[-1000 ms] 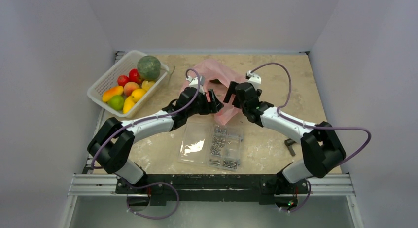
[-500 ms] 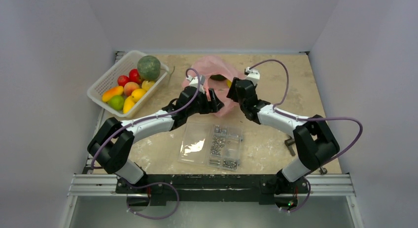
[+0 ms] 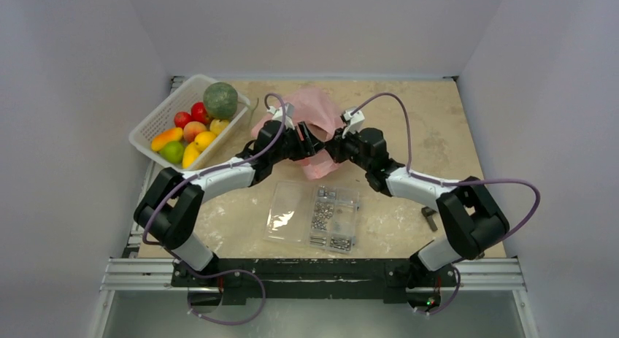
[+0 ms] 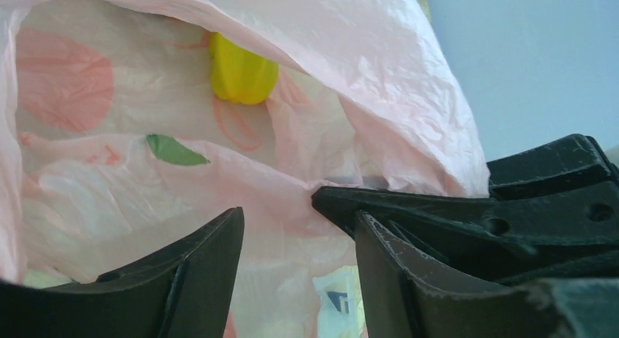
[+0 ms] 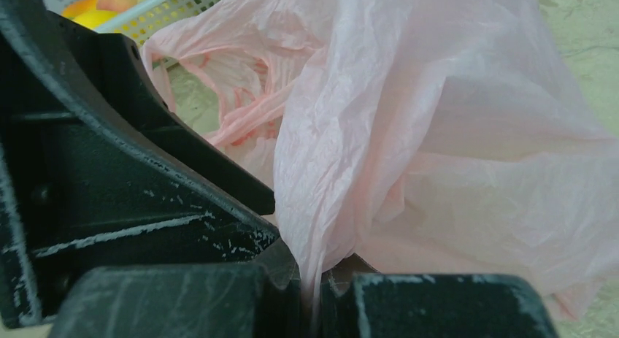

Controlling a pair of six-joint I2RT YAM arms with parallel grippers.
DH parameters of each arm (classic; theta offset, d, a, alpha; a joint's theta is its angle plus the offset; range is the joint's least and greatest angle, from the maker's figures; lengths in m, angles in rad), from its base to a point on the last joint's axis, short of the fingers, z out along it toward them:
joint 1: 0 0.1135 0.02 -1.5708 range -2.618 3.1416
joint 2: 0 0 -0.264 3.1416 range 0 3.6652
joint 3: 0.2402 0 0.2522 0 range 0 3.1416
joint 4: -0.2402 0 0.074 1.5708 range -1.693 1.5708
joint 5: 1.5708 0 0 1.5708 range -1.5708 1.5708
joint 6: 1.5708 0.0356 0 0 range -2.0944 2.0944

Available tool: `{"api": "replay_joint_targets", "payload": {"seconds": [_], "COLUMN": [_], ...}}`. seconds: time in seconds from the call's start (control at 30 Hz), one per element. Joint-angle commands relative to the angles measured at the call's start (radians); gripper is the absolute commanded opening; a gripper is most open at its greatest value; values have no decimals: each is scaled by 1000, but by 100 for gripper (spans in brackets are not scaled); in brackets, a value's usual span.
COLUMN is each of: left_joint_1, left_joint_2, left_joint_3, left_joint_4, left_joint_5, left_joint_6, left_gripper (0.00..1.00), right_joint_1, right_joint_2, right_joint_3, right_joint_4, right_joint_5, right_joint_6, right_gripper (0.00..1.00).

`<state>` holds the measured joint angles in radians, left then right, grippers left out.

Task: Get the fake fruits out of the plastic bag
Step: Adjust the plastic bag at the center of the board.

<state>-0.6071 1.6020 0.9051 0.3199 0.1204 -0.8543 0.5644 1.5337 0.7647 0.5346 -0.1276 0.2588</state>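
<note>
At the far middle of the desk (image 3: 438, 126), the right claw (image 3: 333, 145) is clamped on the pink bag (image 3: 315, 113). The left claw (image 3: 306, 143) stands apart at the bag's edge, and a yellow fruit (image 4: 243, 77) lies inside.

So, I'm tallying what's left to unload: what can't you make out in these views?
Contents of the pink bag: top view, crumpled film hides them; left wrist shows one yellow fruit, rest behind folds.
The basket: right wrist, cut off by top edge.
A dark item beside right arm: top view, too small, partly hidden.

Robot lab enclosure: blank grey walls (image 3: 73, 97), aluminium rail (image 3: 314, 274), scuffed tabletop (image 3: 438, 133).
</note>
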Motion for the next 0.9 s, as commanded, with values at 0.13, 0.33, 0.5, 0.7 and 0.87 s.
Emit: {"api": "replay_joint_targets", "payload": {"seconds": [0.13, 0.33, 0.5, 0.7, 0.87], "left_joint_1": [3, 13, 24, 32, 63], "left_joint_2": [-3, 23, 3, 198, 296], "left_joint_3": [28, 110, 95, 298, 453], "left_joint_4": [36, -79, -41, -192, -356], "left_joint_5": [-64, -74, -46, 82, -15], "left_joint_6": [53, 175, 210, 241, 364], "left_gripper": [51, 43, 45, 62, 78], "right_joint_1": [1, 1, 1, 0, -1], "right_joint_2": [-177, -195, -201, -226, -242], "right_joint_3": [-72, -120, -118, -141, -92], "right_joint_4": [-33, -49, -110, -138, -239], "right_joint_5": [-63, -87, -77, -60, 46], "right_joint_6": [-1, -7, -41, -50, -92], "right_gripper": [0, 0, 0, 0, 0]}}
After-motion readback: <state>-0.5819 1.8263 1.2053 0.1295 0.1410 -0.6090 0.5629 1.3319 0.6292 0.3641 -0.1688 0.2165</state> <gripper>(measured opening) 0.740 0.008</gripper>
